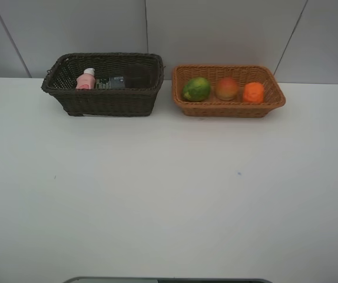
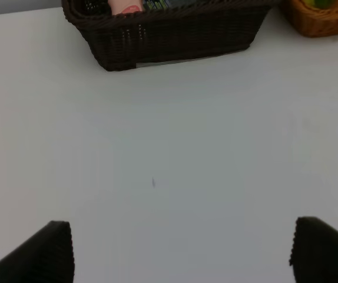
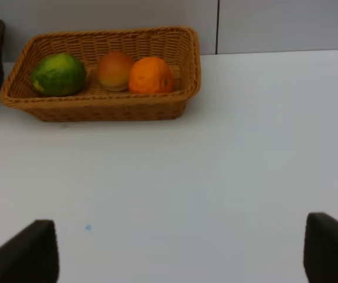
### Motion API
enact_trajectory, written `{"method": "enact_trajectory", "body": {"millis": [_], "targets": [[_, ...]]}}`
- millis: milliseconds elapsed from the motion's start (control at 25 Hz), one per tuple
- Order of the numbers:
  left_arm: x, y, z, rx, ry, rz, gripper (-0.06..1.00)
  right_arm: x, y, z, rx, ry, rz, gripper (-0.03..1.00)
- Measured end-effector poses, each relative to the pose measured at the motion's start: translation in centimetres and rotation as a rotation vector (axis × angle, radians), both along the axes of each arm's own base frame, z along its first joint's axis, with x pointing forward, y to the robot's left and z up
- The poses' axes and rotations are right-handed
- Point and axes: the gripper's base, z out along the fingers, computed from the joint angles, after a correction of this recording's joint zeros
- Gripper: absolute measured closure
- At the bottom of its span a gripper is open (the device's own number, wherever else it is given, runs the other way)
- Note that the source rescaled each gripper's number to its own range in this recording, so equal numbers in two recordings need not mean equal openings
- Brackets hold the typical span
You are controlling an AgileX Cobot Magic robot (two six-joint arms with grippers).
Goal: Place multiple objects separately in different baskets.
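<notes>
The dark brown basket (image 1: 101, 101) stands at the back left with the pink white-capped bottle (image 1: 86, 79) and the dark, green-patterned box-like item (image 1: 111, 82) inside. To its right, the orange-tan basket (image 1: 228, 109) holds the green-yellow fruit (image 1: 196, 89), the peach (image 1: 227, 88) and the orange (image 1: 253, 92). Neither arm shows in the exterior high view. My left gripper (image 2: 181, 253) is open over bare table, well short of the dark basket (image 2: 175, 35). My right gripper (image 3: 178, 253) is open too, with the fruit basket (image 3: 110, 107) ahead of it. Nothing sits between either pair of fingers.
White table (image 1: 169, 188) runs from the baskets to the near edge, with a pale wall right behind them. A dark strip (image 1: 169, 280) lies at the table's front edge. The tan basket's corner (image 2: 322, 23) shows in the left wrist view.
</notes>
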Motion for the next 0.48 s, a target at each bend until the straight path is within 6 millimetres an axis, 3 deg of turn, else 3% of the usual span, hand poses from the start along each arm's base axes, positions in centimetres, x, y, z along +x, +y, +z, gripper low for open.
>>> {"method": "enact_trajectory", "body": {"millis": [480], "targets": [[0.0, 0.0, 0.0, 0.0, 0.0, 0.0, -0.01, -0.01, -0.04, 0.0, 0.0, 0.0, 0.043, 0.19]]}}
